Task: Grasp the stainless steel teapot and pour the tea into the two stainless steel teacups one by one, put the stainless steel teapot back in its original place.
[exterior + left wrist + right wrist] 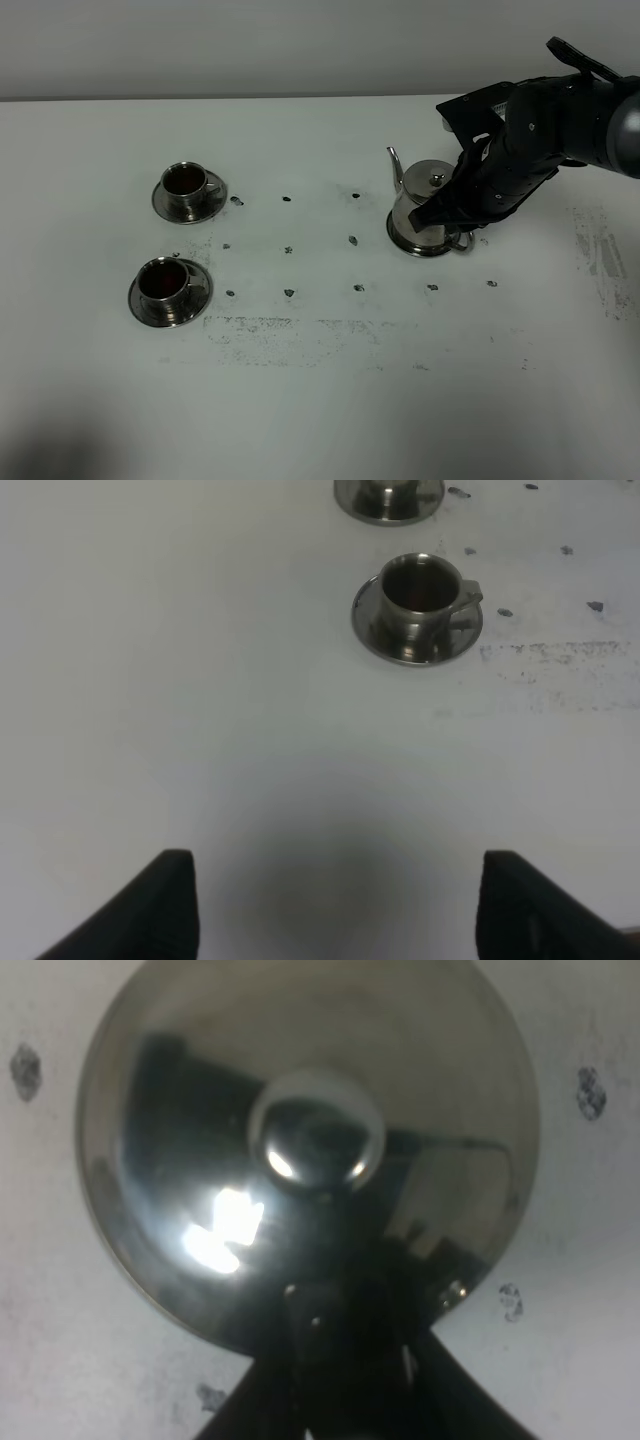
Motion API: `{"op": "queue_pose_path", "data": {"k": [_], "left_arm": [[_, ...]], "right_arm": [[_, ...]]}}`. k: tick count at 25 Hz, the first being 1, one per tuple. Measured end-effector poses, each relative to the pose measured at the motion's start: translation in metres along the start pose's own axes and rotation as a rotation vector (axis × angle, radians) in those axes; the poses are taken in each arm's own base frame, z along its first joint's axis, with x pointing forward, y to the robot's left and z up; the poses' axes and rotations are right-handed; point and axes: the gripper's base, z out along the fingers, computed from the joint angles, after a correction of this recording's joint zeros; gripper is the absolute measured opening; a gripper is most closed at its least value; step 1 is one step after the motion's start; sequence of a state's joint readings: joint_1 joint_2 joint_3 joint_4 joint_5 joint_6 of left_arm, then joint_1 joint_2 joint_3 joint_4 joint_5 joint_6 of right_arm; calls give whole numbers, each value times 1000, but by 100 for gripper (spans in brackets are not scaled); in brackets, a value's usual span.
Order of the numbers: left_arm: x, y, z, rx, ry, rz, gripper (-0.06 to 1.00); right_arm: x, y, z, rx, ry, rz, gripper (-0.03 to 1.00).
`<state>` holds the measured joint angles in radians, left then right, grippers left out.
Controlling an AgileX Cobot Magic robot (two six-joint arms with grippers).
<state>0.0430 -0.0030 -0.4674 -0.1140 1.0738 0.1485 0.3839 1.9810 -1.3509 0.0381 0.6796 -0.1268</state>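
The stainless steel teapot (425, 210) stands upright on the table at centre right, spout pointing to the far left. My right gripper (457, 214) is shut on its loop handle. In the right wrist view the knobbed lid (315, 1140) fills the frame, with the gripper (345, 1335) below it. The round steel disc is hidden under the pot. Two steel teacups on saucers stand at the left, a far one (186, 182) and a near one (165, 282). Both hold reddish-brown tea (162, 279). My left gripper (340, 895) is open and empty over bare table, well short of the near cup (420, 590).
The white table (320, 400) carries rows of small dark marks (289, 293) between the cups and the pot. A scuffed grey band runs across the front middle. The far cup's saucer (388, 500) shows at the edge of the left wrist view.
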Motion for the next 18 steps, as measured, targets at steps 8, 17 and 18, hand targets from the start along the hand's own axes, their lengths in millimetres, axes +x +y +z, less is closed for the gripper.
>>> {"op": "queue_pose_path", "data": {"k": [8, 17, 18], "left_arm": [[0, 0, 0, 0, 0, 0, 58], [0, 0, 0, 0, 0, 0, 58], [0, 0, 0, 0, 0, 0, 58]], "right_arm": [[0, 0, 0, 0, 0, -1, 33], [-4, 0, -19, 4, -45, -2, 50], [-5, 0, -28, 7, -67, -3, 50]]}}
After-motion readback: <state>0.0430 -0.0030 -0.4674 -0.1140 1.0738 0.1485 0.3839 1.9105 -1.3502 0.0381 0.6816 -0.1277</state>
